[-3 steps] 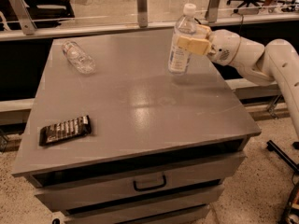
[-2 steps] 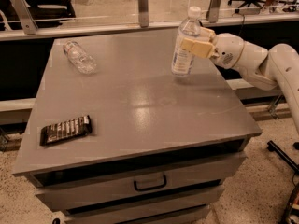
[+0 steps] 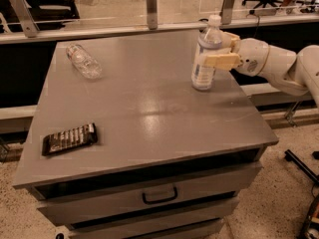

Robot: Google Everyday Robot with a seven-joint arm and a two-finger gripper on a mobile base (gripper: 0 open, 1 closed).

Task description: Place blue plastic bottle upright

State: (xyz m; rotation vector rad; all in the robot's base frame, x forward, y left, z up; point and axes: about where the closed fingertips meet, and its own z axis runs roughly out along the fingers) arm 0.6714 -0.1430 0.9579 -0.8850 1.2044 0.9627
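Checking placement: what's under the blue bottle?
Only grey tabletop under the bottle, which stands upright at the table's far right. Its base rests on the table.

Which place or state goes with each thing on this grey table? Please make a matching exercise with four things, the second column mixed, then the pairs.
1 blue plastic bottle
2 small crinkled bottle
3 dark snack packet
4 claw

A lying flat, near left corner
B open around a bottle, reaching in from the right
C upright, far right
D on its side, far left

Pairs: 1-C, 2-D, 3-A, 4-B
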